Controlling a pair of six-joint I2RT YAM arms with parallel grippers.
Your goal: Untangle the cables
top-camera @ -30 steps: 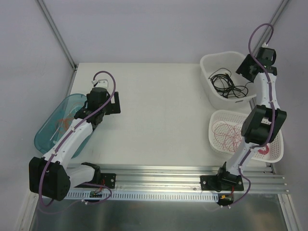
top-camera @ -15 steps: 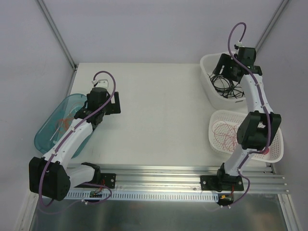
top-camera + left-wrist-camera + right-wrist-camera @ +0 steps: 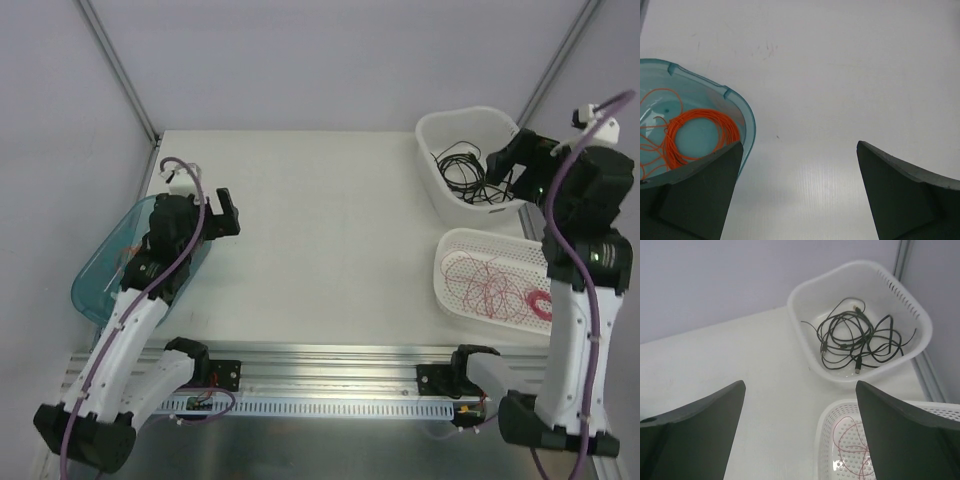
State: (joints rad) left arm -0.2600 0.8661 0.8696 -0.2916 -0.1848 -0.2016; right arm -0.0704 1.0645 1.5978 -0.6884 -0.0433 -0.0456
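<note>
My right gripper [image 3: 800, 390] and left gripper [image 3: 799, 150] are both released, with nothing between the fingers. The black cables [image 3: 855, 337] lie looped in the white tub [image 3: 797, 325] at 2 o'clock, and the red cables [image 3: 490, 290] lie in the perforated basket [image 3: 445, 270] at 4. An orange coil [image 3: 700, 115] sits in the teal bin [image 3: 751, 130] at 9.

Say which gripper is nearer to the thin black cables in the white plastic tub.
Right. The right gripper hangs at the right rim of the tub, by the cables; the left gripper sits across the table beside the translucent teal bin.
</note>
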